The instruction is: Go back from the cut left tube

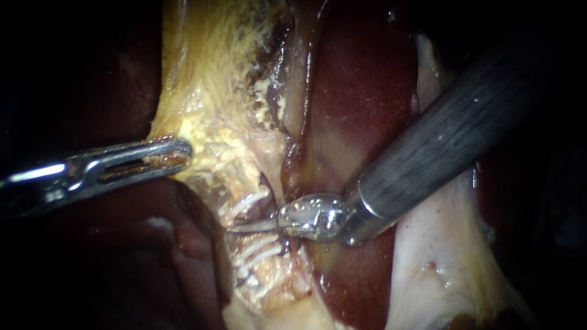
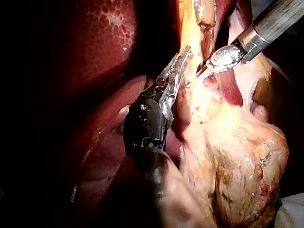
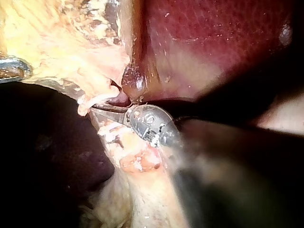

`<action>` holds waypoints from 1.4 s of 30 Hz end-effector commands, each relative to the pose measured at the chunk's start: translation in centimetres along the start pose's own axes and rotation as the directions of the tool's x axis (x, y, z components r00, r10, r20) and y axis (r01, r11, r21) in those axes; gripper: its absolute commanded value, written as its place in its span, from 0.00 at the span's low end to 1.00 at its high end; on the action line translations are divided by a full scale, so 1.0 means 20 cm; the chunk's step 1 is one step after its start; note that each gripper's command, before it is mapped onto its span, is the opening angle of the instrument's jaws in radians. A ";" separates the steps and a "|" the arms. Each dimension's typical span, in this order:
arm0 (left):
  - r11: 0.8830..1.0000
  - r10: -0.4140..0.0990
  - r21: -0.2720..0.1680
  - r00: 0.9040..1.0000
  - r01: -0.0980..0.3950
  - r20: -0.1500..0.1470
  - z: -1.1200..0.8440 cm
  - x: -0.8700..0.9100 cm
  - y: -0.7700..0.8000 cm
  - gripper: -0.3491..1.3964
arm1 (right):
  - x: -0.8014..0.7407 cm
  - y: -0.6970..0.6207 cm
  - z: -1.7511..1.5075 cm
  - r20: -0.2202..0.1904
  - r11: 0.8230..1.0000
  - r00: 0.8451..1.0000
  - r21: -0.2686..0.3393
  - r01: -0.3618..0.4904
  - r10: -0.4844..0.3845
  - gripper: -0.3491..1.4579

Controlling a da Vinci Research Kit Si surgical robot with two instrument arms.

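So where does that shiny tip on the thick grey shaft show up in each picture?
Endoscope view: right instrument enters from upper right, tip near the middle.
Left wrist view: it is ahead of the left instrument.
Right wrist view: it is the near one, tip at the yellow tissue.
Shared landmark: the left instrument, shut on that yellow tissue.

- No text, label, brand, number or sign can be read in any view.
- None is made out on the left instrument (image 1: 177,153), the right instrument (image 1: 244,227), or the tissue (image 1: 232,153) between them.
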 end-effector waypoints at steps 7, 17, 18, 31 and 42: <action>1.000 0.001 0.000 1.000 -0.001 0.000 0.000 0.000 0.000 0.00 | 0.000 -0.002 -0.001 0.001 1.000 1.000 0.004 -0.020 0.020 0.36; 1.000 0.001 0.001 1.000 -0.001 0.000 0.000 0.000 0.000 0.00 | 0.000 -0.003 -0.002 0.001 0.999 0.999 0.006 -0.032 0.032 0.71; 1.000 0.001 0.001 1.000 -0.001 0.000 0.000 0.000 0.000 0.00 | 0.000 -0.003 -0.002 0.001 0.999 1.000 0.006 -0.032 0.032 0.71; 1.000 0.002 0.003 1.000 -0.002 -0.002 -0.001 0.000 0.003 0.00 | 0.002 -0.013 -0.004 0.001 1.000 1.000 0.005 -0.025 0.025 0.94; 1.000 0.004 0.006 1.000 -0.004 -0.003 0.000 -0.001 0.007 0.00 | -0.006 -0.019 -0.027 0.079 0.950 0.955 -0.109 0.292 -0.285 0.98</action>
